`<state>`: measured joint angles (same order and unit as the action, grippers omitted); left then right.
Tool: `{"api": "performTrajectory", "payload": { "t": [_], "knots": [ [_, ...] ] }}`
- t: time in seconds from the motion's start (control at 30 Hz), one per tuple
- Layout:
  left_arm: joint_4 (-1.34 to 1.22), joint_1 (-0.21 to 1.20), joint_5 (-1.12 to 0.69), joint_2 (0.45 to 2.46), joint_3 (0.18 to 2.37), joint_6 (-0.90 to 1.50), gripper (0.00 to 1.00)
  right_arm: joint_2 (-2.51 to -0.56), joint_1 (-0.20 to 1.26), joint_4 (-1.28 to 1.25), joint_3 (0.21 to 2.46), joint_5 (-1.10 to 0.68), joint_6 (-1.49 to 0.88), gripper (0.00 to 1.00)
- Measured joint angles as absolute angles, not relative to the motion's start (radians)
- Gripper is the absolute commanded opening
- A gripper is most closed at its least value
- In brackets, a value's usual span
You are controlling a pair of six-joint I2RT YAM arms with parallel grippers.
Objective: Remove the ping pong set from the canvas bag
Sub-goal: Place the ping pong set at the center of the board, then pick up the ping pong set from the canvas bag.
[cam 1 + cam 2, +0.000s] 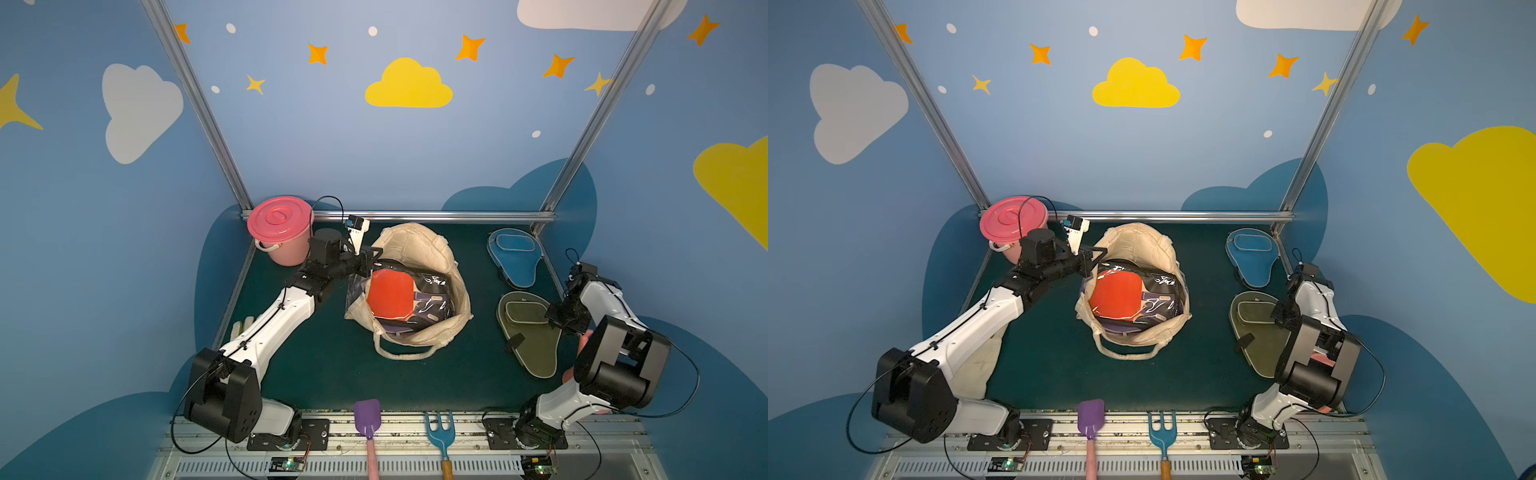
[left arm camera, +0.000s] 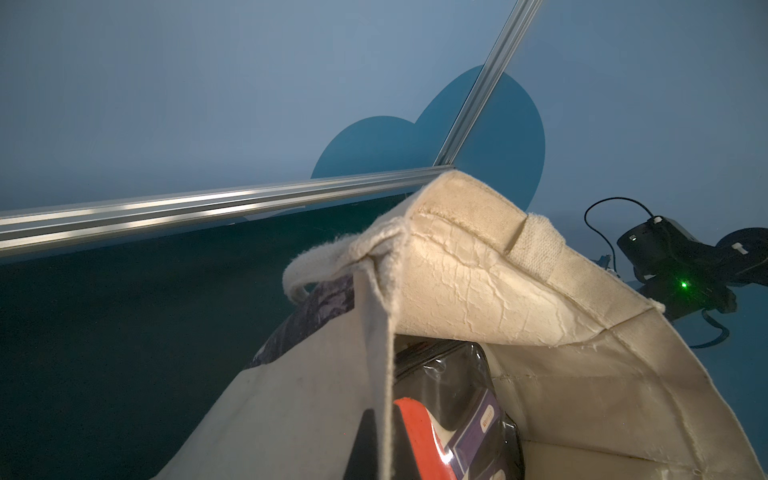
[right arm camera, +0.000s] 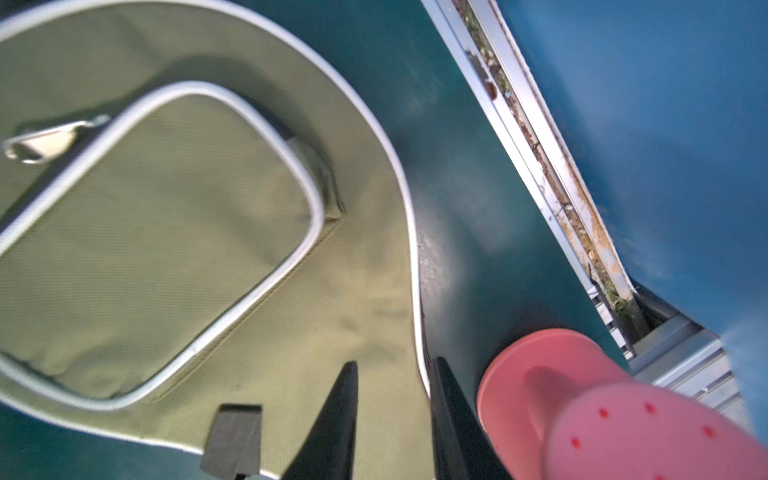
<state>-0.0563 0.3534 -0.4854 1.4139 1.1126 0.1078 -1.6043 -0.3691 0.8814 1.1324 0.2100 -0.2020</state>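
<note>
The left claw (image 1: 371,262) is clamped tight on the bag (image 1: 419,245) rim; hold it high so the mouth gapes. The red paddle (image 1: 390,295) lies inside, on top. The right claw (image 3: 395,374), slightly parted and empty over the olive cover (image 3: 166,208), should lift clear first.

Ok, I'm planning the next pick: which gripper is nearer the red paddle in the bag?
Left. The left gripper pinches the canvas bag rim right beside the red paddle; the right gripper is off over the olive cover, away from the bag.
</note>
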Motion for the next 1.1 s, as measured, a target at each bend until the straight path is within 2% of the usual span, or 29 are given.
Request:
{"api": "performTrajectory", "payload": {
  "t": [0.23,0.27,0.37,0.4,0.47,0.83,1.1],
  "knots": [
    [-0.056,0.353,-0.485,1.414,1.113,0.108,0.04,-1.605,-0.337,0.888,1.156,0.234,-0.205,0.38],
    [-0.056,0.353,-0.485,1.414,1.113,0.108,0.04,-1.605,-0.331,0.890,1.163,0.237,-0.204,0.43],
    [-0.056,0.353,-0.485,1.414,1.113,0.107,0.04,-1.603,-0.310,0.902,1.198,0.245,-0.201,0.84],
    [-0.056,0.352,-0.485,1.414,1.113,0.107,0.04,-1.597,-0.295,0.905,1.213,0.247,-0.201,0.91],
    [-0.055,0.352,-0.485,1.414,1.113,0.104,0.04,-1.579,-0.263,0.912,1.235,0.245,-0.192,0.97],
    [0.039,0.348,-0.458,1.424,1.185,0.047,0.04,-1.383,-0.033,0.943,1.404,0.152,-0.096,0.97],
    [0.118,0.348,-0.447,1.457,1.263,0.028,0.04,-1.368,0.249,0.911,1.607,0.010,0.064,0.97]
  ]
}}
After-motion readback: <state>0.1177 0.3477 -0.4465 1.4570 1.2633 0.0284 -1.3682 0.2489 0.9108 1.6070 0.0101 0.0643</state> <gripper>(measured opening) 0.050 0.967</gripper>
